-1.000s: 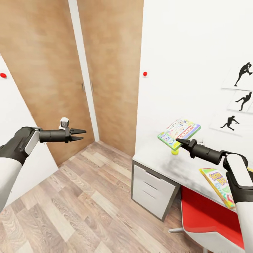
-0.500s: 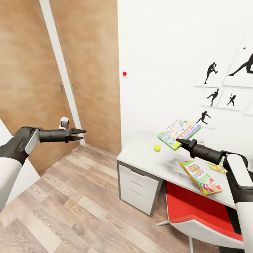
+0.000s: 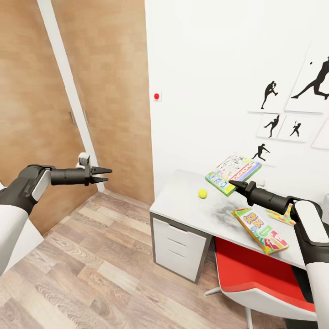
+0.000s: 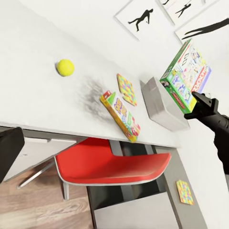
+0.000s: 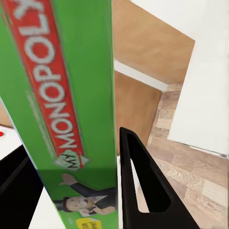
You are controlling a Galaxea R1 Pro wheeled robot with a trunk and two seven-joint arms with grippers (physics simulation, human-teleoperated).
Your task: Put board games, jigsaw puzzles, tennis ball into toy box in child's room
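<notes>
1. two black grippers out in front: right gripper (image 3: 234,184) clamped on the edge of a flat green-edged cardboard monopoly box (image 3: 233,172), held tilted in the air above the table (image 3: 183,201); "my monopoly" legible in white on a red band in the right wrist view, printed cartoon man beneath.
2. left gripper (image 3: 107,175) over the wood plank floor (image 3: 91,256), tapered fingers slightly parted, holding nothing.
3. fuzzy round yellow-green tennis ball (image 3: 202,193) resting on the pale matte top, towards the table's left end, apart from the boxes.
4. flat skip-bo box (image 3: 260,230) lying at the front edge, one corner past the edge above the glossy red chair (image 3: 256,278); yellow, green and red print, "skip bo" readable.
5. thin multicolour jigsaw puzzle (image 4: 126,89) flat on the top between the skip-bo box and the toy box (image 4: 162,105), a pale grey bin with sloping sides near the back edge.
6. second jigsaw square (image 4: 184,191) seen in the left wrist view on a lower surface beyond the chair.
7. black silhouette sport prints (image 3: 292,100) on the smooth white wall above the table's back edge.
</notes>
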